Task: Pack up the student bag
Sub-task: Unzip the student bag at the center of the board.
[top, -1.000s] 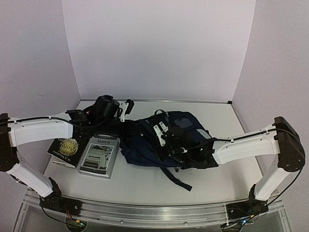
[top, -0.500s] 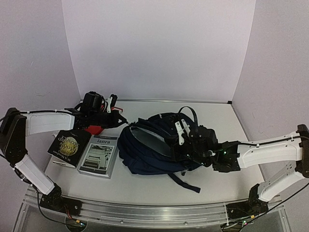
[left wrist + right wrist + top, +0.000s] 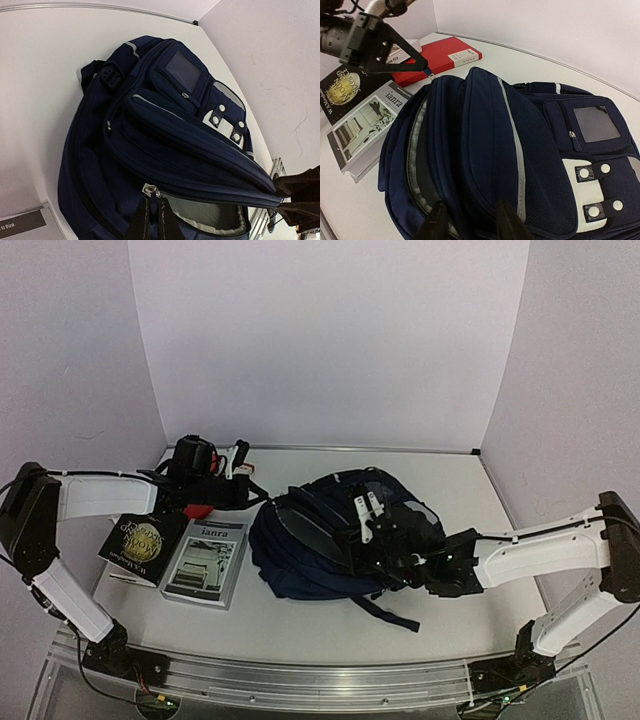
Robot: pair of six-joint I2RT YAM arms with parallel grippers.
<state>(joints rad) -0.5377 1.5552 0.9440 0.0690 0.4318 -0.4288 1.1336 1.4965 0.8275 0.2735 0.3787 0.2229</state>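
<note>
- Student bag (image 3: 330, 560) lies on its back around the middle of the white table (image 3: 300, 635), between the two arms, with its front pockets facing up and its dark straps trailing toward the near edge.
- At the far left, a dark book with a gold emblem (image 3: 140, 540) lies flat on the table.
- Just to its right, and touching it, lies a pale grey book with a photo on the cover (image 3: 205, 560).
- A red book (image 3: 440, 60) lies farther back, partly under the left arm.
- The left gripper (image 3: 151, 210) reaches in from the left to the bag's left end, and its claw is pinched together on a metal zipper pull (image 3: 150, 191) of the main compartment.
- The main compartment is unzipped along the bag's left side, and the gap shows light grey lining (image 3: 417, 150).
- On the front of the bag are a clear window pocket (image 3: 597, 122) and a white patch with snap tabs (image 3: 592, 192).
- The right gripper (image 3: 472, 206) comes in from the right and sits over the bag's near-right side.
- Its claw stands apart, with a navy fold beside the opening between the two fingers (image 3: 439, 220). Whether they touch the fabric cannot be told.
</note>
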